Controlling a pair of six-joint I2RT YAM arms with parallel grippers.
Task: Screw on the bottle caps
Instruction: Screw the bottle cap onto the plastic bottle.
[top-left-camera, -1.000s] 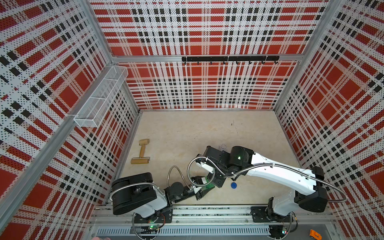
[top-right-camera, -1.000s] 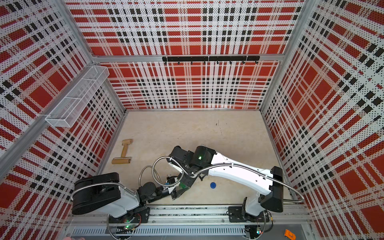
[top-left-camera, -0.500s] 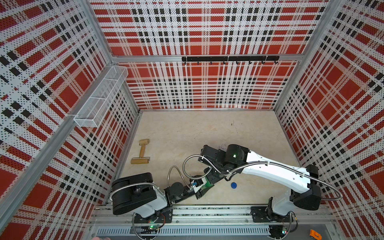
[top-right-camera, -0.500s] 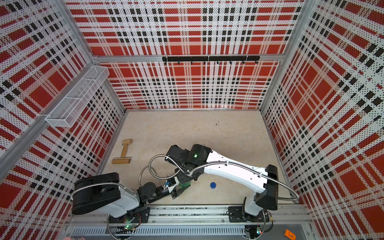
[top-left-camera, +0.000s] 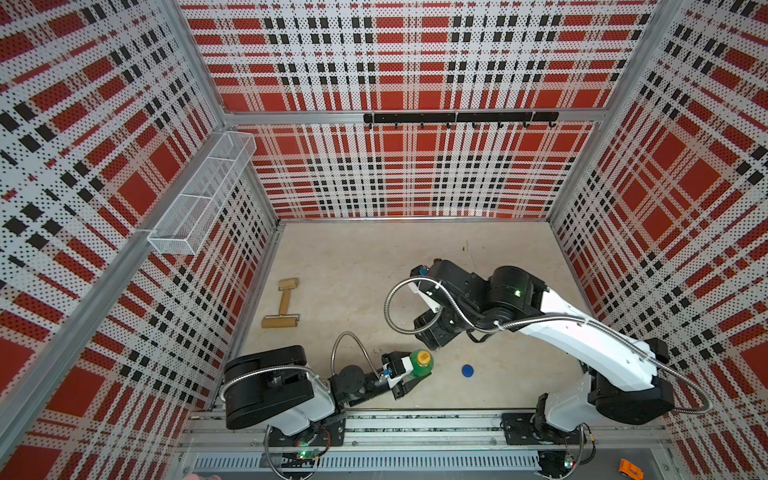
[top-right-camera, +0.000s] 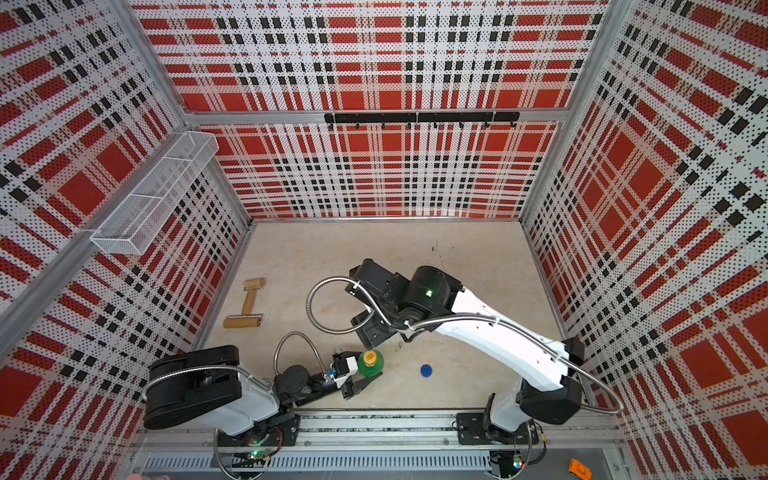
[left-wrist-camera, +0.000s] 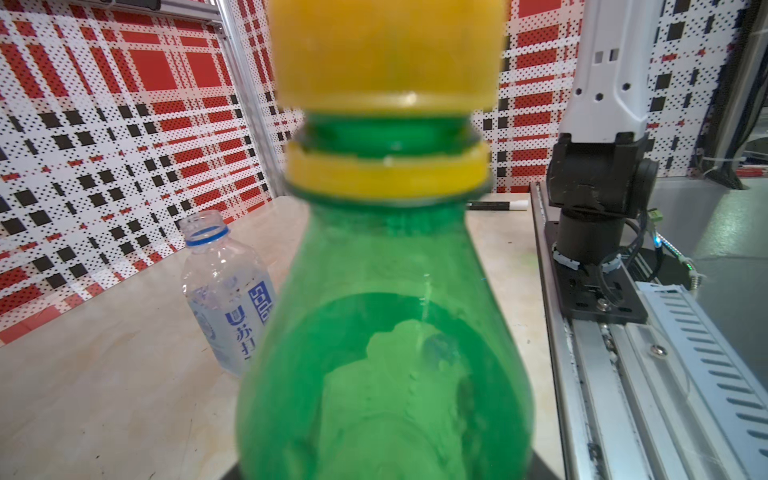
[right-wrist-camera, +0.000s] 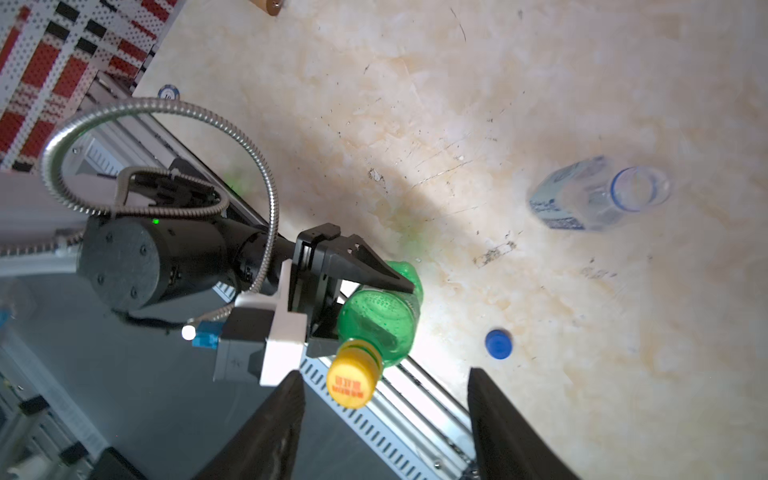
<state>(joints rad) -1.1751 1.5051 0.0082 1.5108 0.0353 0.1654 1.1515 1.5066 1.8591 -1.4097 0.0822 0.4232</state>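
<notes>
The yellow cap (right-wrist-camera: 351, 382) sits on the green bottle (right-wrist-camera: 378, 320), lower centre in both top views. In the left wrist view a band of neck shows beneath the cap, so we judge that it may not be fully tightened. The left tool (right-wrist-camera: 361, 311) is clamped on this bottle. The right tool (right-wrist-camera: 386, 374) stands apart and empty, raised well above the cap.

Remaining: the blue cap (top-left-camera: 468, 370) lies on the counter (top-left-camera: 353, 257), right of the green bottle. The clear bottle (left-wrist-camera: 226, 291) stands uncapped.
</notes>
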